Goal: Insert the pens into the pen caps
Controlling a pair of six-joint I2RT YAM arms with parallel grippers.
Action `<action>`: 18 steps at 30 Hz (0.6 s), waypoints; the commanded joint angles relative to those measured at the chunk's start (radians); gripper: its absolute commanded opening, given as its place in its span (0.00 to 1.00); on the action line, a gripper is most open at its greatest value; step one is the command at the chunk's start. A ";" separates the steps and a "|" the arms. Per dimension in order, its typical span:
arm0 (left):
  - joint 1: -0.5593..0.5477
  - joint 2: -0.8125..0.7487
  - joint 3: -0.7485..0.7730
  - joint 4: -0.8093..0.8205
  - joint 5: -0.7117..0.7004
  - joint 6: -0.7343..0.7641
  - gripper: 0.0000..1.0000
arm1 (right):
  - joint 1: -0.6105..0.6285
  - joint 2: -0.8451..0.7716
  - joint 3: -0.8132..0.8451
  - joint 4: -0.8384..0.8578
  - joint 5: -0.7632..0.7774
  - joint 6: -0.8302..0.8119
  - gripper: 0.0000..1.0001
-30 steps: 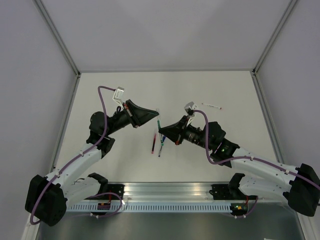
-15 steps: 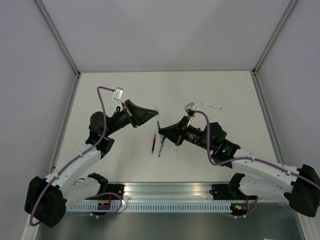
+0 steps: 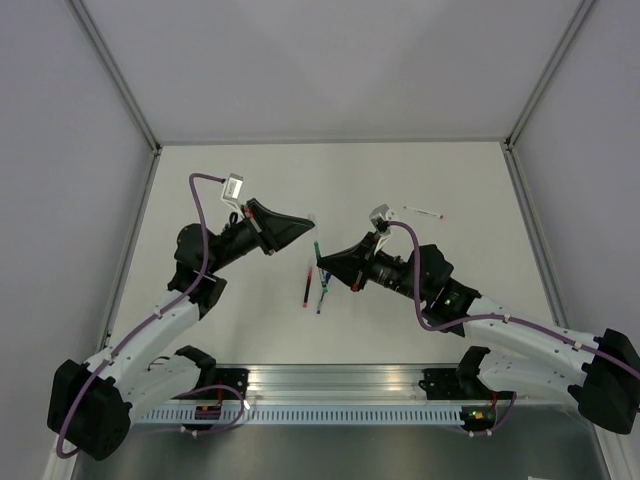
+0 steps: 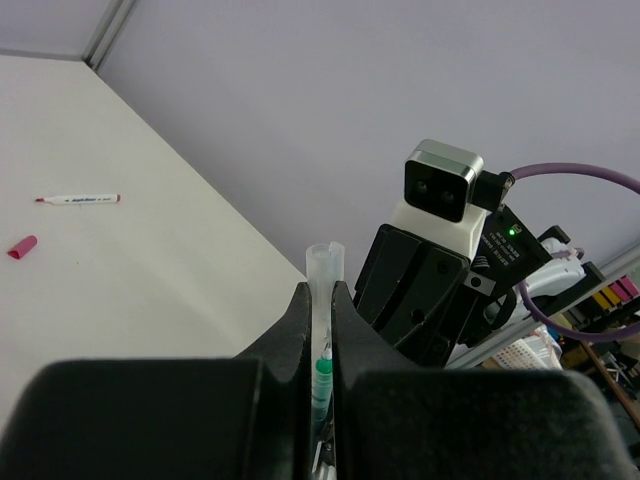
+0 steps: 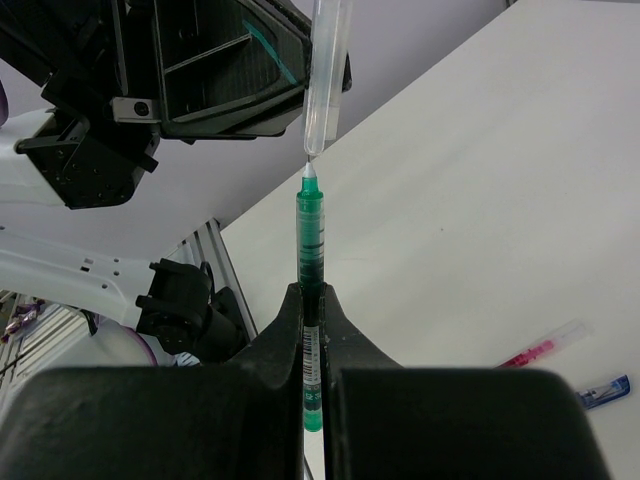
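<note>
Grippers meet in the air above the middle of the desk [image 3: 450, 180]. Left gripper [image 4: 320, 297] is clenched on a clear cap [image 4: 323, 262], which sticks out past its fingertips. Right gripper [image 5: 312, 300] is clamped on a green pen [image 5: 309, 235], gripping it around the middle of the barrel so that the upper half and the tip stand free. Pen and cap are in line, and the pen's tip sits right at the cap's open end. Whether the two touch cannot be told, and the barrel is outside the cap. From the left wrist, the right arm's camera [image 4: 445, 185] shows just behind the cap. On the desk below the grippers lie a red pen [image 3: 307, 285] and a blue pen [image 3: 323, 293], side by side and near each other. A white pen [image 4: 78, 199] with red ends lies well apart from them, toward the far right of the desk, and a red cap [image 4: 21, 246] lies near it.
</note>
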State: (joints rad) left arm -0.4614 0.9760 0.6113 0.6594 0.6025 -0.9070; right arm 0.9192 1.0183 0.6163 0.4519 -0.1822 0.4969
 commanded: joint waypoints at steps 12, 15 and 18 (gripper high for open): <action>-0.002 -0.030 0.021 0.026 0.013 0.026 0.02 | 0.006 0.006 0.045 0.048 0.003 0.012 0.00; -0.002 -0.030 0.015 0.031 0.014 0.023 0.02 | 0.007 0.005 0.049 0.048 0.004 0.014 0.00; -0.002 -0.033 0.001 0.051 0.017 0.014 0.02 | 0.006 0.005 0.053 0.050 0.010 0.017 0.00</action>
State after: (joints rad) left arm -0.4614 0.9653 0.6113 0.6609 0.6044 -0.9070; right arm 0.9192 1.0210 0.6209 0.4564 -0.1814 0.5018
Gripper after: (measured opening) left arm 0.062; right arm 0.029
